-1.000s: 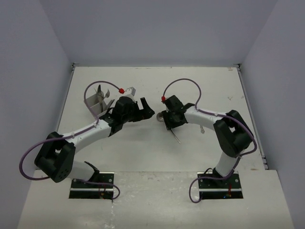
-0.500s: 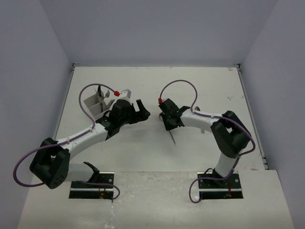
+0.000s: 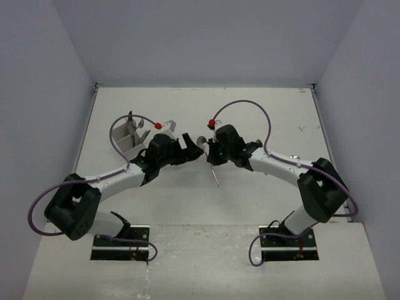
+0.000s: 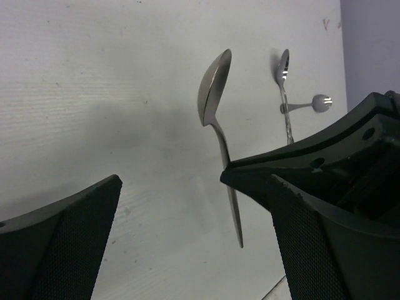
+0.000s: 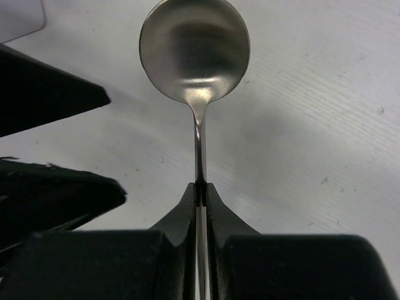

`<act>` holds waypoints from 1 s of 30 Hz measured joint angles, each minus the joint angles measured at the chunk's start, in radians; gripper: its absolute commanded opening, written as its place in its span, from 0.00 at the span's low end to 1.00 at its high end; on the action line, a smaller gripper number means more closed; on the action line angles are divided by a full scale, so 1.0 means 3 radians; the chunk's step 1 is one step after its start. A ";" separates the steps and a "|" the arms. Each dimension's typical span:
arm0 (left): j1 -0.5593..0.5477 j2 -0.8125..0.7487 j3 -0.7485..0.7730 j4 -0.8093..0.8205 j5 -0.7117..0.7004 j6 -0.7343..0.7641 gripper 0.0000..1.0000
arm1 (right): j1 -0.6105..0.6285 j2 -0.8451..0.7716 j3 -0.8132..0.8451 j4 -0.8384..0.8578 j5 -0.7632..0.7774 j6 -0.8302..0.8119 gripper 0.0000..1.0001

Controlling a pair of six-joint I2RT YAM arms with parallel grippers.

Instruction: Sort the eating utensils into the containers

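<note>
My right gripper [image 5: 200,189] is shut on the handle of a shiny silver spoon [image 5: 194,50], which it holds off the table with the round bowl pointing away. In the top view the spoon [image 3: 216,180] hangs from that gripper [image 3: 211,159] at mid-table. My left gripper [image 3: 192,148] stands open right beside it. From the left wrist view the spoon [image 4: 214,87] is just ahead of the open gripper [image 4: 194,250], with nothing between the fingers. The light grey cutlery holder [image 3: 125,140] stands at the left with several utensils upright in it.
Two more spoons [image 4: 283,69] [image 4: 320,102] lie crossed on the white table beyond the held one, largely hidden under the right arm in the top view. The left gripper's dark fingers [image 5: 56,100] fill the left of the right wrist view. Purple-grey walls enclose the table.
The right gripper has shut on the spoon, lifted it and carried it left toward the left gripper. The left arm has shifted a little and its gripper stays open.
</note>
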 measured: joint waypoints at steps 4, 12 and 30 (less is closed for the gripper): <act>-0.0020 0.0137 -0.0006 0.0239 0.0022 -0.0134 1.00 | 0.0003 -0.0015 -0.0027 0.0122 -0.0247 0.0029 0.00; -0.0074 0.0477 0.0033 0.0446 -0.0083 -0.0332 0.77 | 0.0028 -0.0094 -0.0032 0.0178 -0.0385 0.0098 0.00; -0.0072 0.0867 0.0304 0.0768 0.0191 -0.0189 0.00 | 0.0189 -0.0014 0.0235 -0.0113 -0.0113 0.0201 0.79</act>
